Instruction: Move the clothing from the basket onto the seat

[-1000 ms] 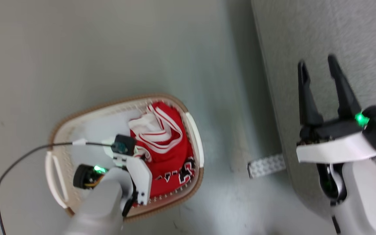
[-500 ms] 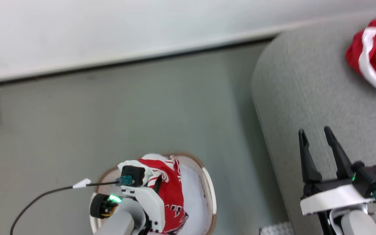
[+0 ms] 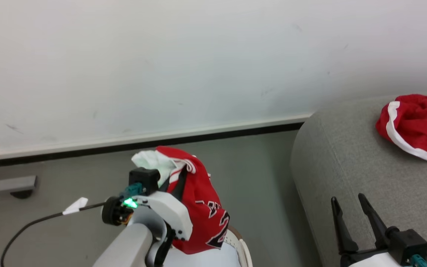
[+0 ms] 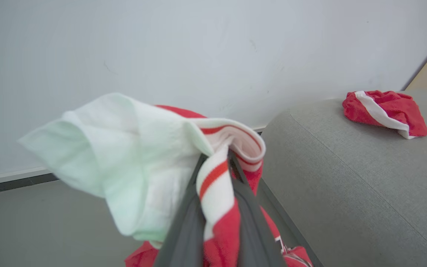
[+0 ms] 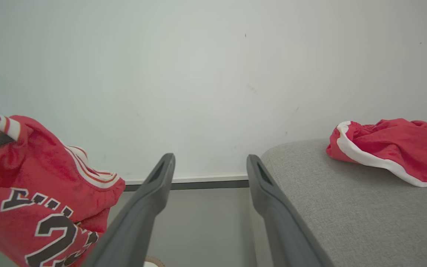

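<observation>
While the L gripper pinches a striped trim band, fingers pressed together on the cloth, the jersey hangs in the air above the basket, left of the seat. Fabric: red, w/ red-and-white striped trim, dark white-edged lettering and numerals, pale white panel bunched at top. Basket: brown rim, white handle, at head view's bottom edge; jersey hem hangs over its white interior. Seat: grey woven; second garment, red w/ white band, lies crumpled on top. R gripper: fingers spread apart, over seat's near part.
</observation>
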### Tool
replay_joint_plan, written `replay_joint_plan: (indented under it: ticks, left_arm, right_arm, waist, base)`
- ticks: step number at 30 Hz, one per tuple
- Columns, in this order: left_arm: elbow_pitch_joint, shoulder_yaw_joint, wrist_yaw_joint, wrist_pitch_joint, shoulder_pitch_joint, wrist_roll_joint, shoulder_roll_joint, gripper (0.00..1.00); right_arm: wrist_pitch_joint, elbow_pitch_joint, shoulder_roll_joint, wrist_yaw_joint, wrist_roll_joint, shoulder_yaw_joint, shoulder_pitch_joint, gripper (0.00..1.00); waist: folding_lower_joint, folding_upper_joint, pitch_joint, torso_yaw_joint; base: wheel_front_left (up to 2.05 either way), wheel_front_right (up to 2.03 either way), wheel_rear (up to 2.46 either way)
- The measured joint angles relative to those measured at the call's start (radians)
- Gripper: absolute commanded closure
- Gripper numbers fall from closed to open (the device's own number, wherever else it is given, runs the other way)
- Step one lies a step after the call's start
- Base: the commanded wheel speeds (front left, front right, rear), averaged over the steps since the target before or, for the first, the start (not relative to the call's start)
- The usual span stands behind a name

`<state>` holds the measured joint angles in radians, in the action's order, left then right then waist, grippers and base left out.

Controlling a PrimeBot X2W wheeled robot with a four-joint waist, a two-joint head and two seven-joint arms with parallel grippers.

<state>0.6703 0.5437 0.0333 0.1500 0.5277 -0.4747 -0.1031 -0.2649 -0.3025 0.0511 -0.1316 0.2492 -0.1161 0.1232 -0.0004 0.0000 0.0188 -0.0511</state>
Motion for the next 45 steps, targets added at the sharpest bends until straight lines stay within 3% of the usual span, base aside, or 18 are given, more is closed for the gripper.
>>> replay_joint_plan:
  ticks: [11,19,25,34,39,45]
  left_arm:
    - [-0.417,-0.045,0.102,-0.094,-0.064,-0.011,-0.099,1.00]
    - [-0.610,-0.047,0.153,-0.168,-0.085,0.001,-0.134,1.00]
    - [-0.668,-0.040,0.174,-0.194,-0.099,0.008,-0.140,1.00]
    - [-0.704,-0.023,0.187,-0.203,-0.103,0.013,-0.137,1.00]
    - [-0.706,-0.016,0.188,-0.203,-0.103,0.015,-0.135,1.00]
    - [-0.704,-0.009,0.188,-0.202,-0.102,0.015,-0.133,1.00]
  right_arm:
    - [0.000,0.011,-0.001,0.000,-0.003,-0.049,-0.099,0.00]
    - [0.000,0.028,0.000,0.000,0.000,-0.131,-0.132,0.00]
    - [0.000,0.056,0.006,0.000,-0.002,-0.204,-0.136,0.00]
    - [0.003,0.158,0.100,0.000,0.021,-0.332,-0.119,0.00]
    - [0.074,0.215,0.168,0.000,0.048,-0.430,-0.052,0.00]
    - [0.148,0.250,0.192,0.000,0.107,-0.548,0.062,0.00]
  waist:
    - [0.0001,0.0000,-0.090,-0.009]
    - [0.0002,0.0000,-0.116,-0.022]
    - [0.0003,0.0000,-0.118,-0.031]
    - [0.0003,0.0000,-0.109,-0.040]
    - [0.0004,0.0001,-0.102,-0.043]
    - [0.0004,0.0000,-0.092,-0.040]
  base:
    - [0.00,0.00,0.00]
    - [0.00,0.00,0.00]
    - [0.00,0.00,0.00]
    - [0.00,0.00,0.00]
    - [0.00,0.00,0.00]
    - [0.00,0.00,0.00]
